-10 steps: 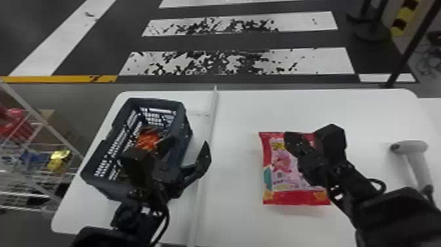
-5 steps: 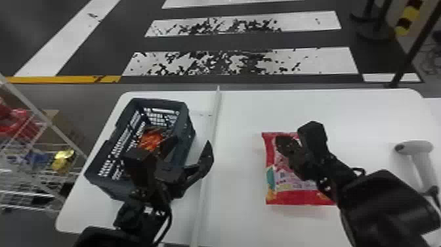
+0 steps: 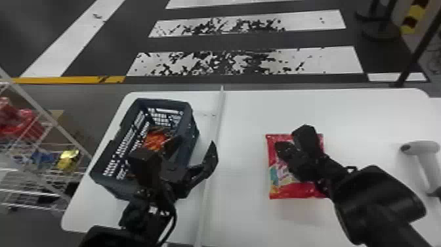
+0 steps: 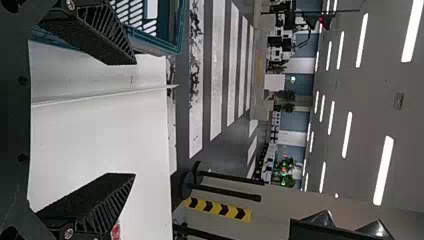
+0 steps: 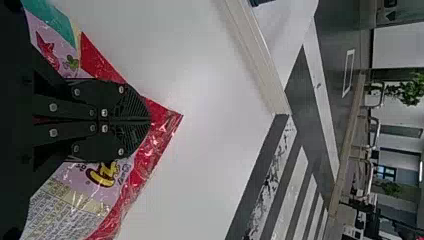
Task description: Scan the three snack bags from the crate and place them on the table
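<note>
Red and pink, one bag (image 3: 280,177) lies flat on the tabletop (image 3: 249,223), well to the right of the crate (image 3: 193,131), past the pale strip (image 3: 219,115) that runs beside it. Its broad face is up, which suits a first look for the code, though I see none on the parts that show. The right claw (image 5: 150,120) is over that bag, its two fingers together with no fold of film visibly caught; whether they press on it I cannot tell. With the tips meeting like that, the likely step is lining up on the bag, and the claw would have to part before it could take a pinch. The left claw (image 4: 134,119) is at the crate's near right side, fingers wide apart and nothing between them, probably kept there to be handy for the orange snack (image 3: 154,139) inside the crate. Farthest right of the crate sits the scanner (image 3: 423,149), on the right arm's side, so that arm seems the one meant to use it. Judging by this layout, the job is at an early stage. Soft film may slide or crumple if pushed from above, so a grip near an edge looks safer.
</note>
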Controlling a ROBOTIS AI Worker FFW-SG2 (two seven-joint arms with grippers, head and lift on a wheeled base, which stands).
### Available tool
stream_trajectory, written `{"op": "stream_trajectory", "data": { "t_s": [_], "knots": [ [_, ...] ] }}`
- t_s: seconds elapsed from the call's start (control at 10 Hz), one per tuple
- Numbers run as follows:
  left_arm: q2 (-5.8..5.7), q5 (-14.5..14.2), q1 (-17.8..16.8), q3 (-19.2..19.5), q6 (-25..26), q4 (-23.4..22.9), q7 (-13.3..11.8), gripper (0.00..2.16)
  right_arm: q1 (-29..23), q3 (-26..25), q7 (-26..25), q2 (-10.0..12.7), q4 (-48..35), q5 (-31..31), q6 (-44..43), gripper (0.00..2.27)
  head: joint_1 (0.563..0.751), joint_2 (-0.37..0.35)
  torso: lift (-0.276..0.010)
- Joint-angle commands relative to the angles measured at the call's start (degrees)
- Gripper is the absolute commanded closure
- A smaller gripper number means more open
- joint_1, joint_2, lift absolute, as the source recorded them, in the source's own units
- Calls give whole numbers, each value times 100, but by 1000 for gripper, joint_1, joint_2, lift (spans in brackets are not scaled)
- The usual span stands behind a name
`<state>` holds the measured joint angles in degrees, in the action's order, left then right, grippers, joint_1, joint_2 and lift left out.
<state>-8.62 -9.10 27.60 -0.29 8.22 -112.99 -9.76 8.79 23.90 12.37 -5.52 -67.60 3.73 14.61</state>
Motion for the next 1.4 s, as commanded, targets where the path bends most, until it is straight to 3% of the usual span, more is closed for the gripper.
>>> {"op": "stream_trajectory", "data": {
  "t_s": [0.0,0.2,0.6,0.8,1.0,1.3],
  "knots": [
    [-8,5,0,-15,0,5,0,80,35,1,12,7,186,14,-111,2192,695,179,-62],
    [-8,-4,0,-32,-17,-4,-9,80,-141,-149,117,-19,-157,-39,-217,2192,695,176,-62],
    [-17,-4,53,-32,-35,-48,0,80,-1433,-1133,363,-81,-2926,-206,1084,2192,695,155,-62],
    [-26,-4,0,-76,-35,-4,0,80,-2224,-1379,363,-283,-3761,-214,1365,2192,695,125,-62],
    [-26,-22,-18,-103,-35,49,-9,80,-2769,-1599,442,-380,-4156,-258,1594,2192,695,96,-62],
    [-17,-39,-26,-111,-53,84,-9,80,-2997,-1643,618,-380,-3972,-399,1735,2192,695,73,-62]
  ]
}}
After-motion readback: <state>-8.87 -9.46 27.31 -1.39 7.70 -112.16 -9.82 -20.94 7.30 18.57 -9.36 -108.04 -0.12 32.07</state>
